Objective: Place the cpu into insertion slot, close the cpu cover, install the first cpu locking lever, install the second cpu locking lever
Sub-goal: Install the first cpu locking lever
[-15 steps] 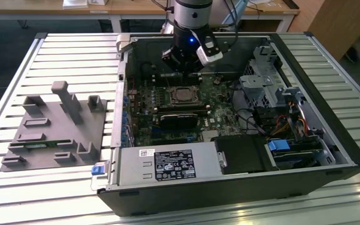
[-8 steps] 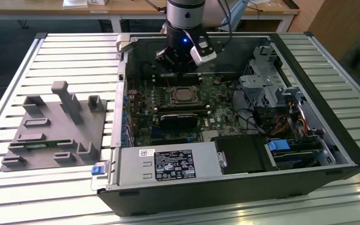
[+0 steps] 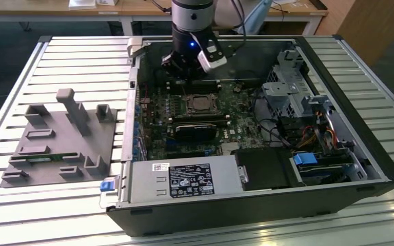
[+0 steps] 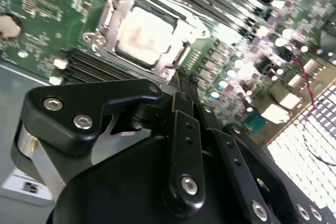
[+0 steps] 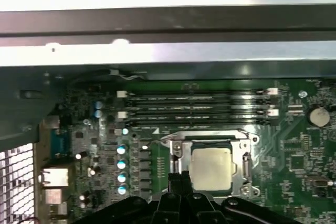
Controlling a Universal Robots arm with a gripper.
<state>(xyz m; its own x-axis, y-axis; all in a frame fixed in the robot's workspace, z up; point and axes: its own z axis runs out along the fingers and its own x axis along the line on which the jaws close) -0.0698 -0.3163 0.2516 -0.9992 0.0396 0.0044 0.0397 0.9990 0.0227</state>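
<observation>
Pincer (image 4: 181, 77) is pressed together, and I can't make out anything pinched between the tips. They sit just beside one edge of the metal frame (image 4: 110, 17) that lies down around the chip (image 4: 142, 35). So the chip is already flat in its socket (image 3: 186, 105) on the green board (image 5: 294, 182), inside the open computer case (image 3: 252, 210). The frame is folded over its edges and the pale top shows through the window.

Handling-wise, I reckon the chip is light, stiff and pretty slick on top, and delicate underneath, so I'd go edges only if it needs touching at all. The frame looks thin and springy to me. I'd push on its rim, never on the chip itself, and go gently since the board under it probably flexes.
</observation>
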